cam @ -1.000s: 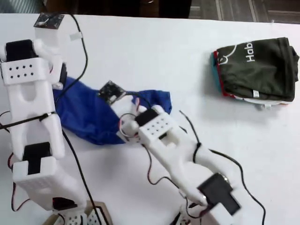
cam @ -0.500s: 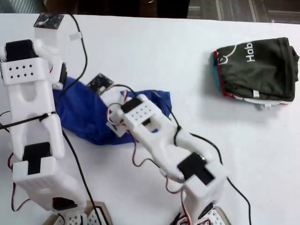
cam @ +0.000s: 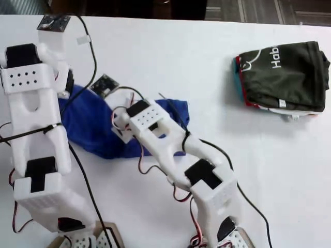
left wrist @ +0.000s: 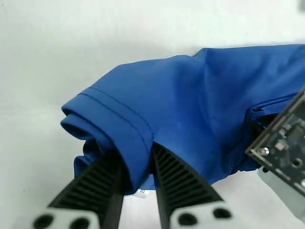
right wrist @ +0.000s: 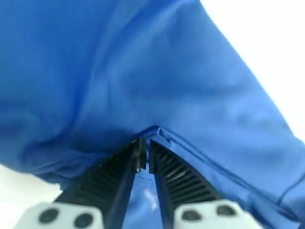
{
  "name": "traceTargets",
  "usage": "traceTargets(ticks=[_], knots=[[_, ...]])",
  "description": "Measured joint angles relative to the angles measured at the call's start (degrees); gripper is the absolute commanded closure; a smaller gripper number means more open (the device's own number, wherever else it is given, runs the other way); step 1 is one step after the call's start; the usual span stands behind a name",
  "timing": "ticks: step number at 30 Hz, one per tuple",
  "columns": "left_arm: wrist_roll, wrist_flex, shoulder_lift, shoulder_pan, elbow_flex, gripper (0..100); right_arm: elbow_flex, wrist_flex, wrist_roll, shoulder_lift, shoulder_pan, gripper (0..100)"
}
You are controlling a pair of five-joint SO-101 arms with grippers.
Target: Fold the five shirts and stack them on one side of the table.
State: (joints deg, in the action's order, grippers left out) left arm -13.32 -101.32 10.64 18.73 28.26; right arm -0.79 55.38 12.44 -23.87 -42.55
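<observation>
Change: over 1 s the right arm [cam: 155,126] swung its wrist across the blue shirt [cam: 90,129] toward the left arm [cam: 33,103], which kept still.
Meaning: probably a fold being drawn over; this shirt was not yet stacked.
Left gripper [left wrist: 138,160]: pinched the shirt's stitched hem.
Right gripper [right wrist: 144,148]: pressed together on a fabric fold.
Shirt: lay between the 2 arms on the table [cam: 170,57], well apart from the folded stack [cam: 282,77].
Views: the wrist views showed both grips; the high view showed the stack.

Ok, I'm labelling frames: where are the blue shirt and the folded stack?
blue shirt [cam: 90,129], high view, bare cloth near its middle.
folded stack [cam: 289,77], high view, middle of the dark green shirt on top.
</observation>
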Motion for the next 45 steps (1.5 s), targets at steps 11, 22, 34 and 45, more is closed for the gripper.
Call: traceTargets(ticks=[11,22,34,45], knots=[[0.0,0.0,0.0,-0.1,0.0,97,0.0,10.0,0.0,14.6,13.5,97.8],[3.9,-0.1,0.0,-12.7,0.0,97,-27.2,8.4,3.6,40.7,29.2,97.8],[15.0,1.0,-0.2,-38.8,-6.2,97,-66.5,-14.9,7.1,55.2,49.8,97.8],[17.8,10.3,9.0,-44.6,-6.3,97,-69.1,-18.8,7.2,55.3,50.6,97.8]])
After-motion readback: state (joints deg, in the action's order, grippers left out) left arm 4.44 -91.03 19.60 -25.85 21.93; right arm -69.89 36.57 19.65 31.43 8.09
